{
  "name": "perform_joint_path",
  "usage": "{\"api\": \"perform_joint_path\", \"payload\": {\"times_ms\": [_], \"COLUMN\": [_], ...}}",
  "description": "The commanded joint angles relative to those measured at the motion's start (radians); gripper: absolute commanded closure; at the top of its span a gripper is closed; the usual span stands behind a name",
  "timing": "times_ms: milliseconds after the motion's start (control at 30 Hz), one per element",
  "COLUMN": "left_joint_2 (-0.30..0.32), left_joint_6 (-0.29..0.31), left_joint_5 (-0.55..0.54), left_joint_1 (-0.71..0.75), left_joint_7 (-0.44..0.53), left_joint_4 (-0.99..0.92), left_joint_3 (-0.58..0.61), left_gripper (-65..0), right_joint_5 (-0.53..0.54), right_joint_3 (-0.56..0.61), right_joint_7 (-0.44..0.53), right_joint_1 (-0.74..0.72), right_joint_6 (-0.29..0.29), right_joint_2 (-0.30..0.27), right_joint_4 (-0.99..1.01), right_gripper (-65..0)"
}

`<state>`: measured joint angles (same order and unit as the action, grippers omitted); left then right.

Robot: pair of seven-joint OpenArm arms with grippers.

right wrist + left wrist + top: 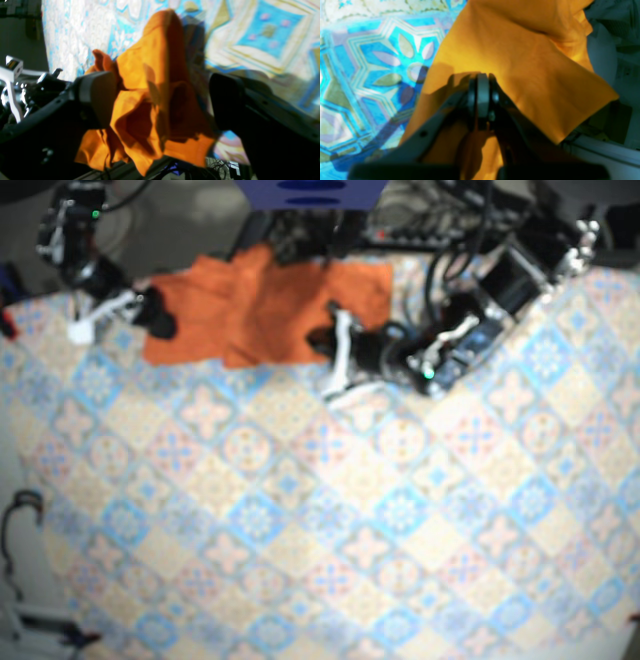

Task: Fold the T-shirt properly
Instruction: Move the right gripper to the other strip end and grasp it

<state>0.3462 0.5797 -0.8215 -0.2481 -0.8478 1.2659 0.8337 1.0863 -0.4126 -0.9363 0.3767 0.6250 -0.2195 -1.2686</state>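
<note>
The T-shirt [265, 305] lies bunched at the far edge of the tablecloth [300, 510]. Its long axis runs across the base view, from one arm to the other. Your right gripper [160, 100] is spread wide, and a crumpled end of the T-shirt stands between its jaws, close against one pad. Your left gripper [482, 96] is pressed together just over the other end; whether it pinches cloth, I cannot tell. Some cloth seems to hang over that far edge. I judge you must draw it toward the near side, where the patterned surface gives much room.
</note>
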Motion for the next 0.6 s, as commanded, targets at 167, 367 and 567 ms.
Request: {"api": "perform_joint_path", "payload": {"times_ms": [167,367,567], "left_joint_2": [0.000,0.000,0.000], "left_joint_6": [0.007,0.007,0.007], "left_joint_5": [-0.019,-0.019,-0.020], "left_joint_1": [-0.017,-0.017,-0.017], "left_joint_7": [0.014,0.014,0.014], "left_joint_4": [0.014,0.014,0.014], "left_joint_3": [-0.006,-0.006,-0.006], "left_gripper": [0.0,0.0,0.0], "right_joint_5": [-0.019,-0.021,-0.105], "right_joint_3": [0.017,0.019,0.016], "right_joint_7": [-0.040,-0.040,-0.040], "right_joint_1": [0.012,0.029,0.034], "right_joint_6": [-0.004,-0.004,-0.004], "right_joint_2": [-0.004,-0.004,0.001], "right_joint_4": [-0.003,-0.003,-0.004], "right_gripper": [-57.3,-57.2,-45.8]}}
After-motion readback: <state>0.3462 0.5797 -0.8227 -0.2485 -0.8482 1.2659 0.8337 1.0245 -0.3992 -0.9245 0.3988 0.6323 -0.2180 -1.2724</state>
